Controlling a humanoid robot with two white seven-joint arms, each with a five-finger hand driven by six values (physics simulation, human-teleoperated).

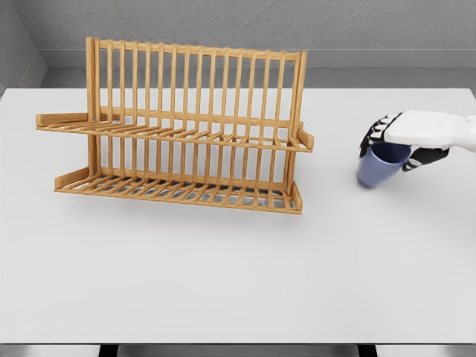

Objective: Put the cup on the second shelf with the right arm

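Observation:
A blue cup [379,166] stands on the white table [223,275] at the right, tilted slightly. My right hand [398,145] comes in from the right edge and its dark fingers wrap around the cup's rim and sides. A wooden two-tier dish rack [182,126] stands left of centre, well apart from the cup. Its upper shelf [178,135] and lower shelf [178,192] hold nothing. The left arm does not show.
A grey wall runs behind the table's far edge. The table's front edge lies near the bottom of the picture. Bare table surface stretches between the rack's right end [301,171] and the cup.

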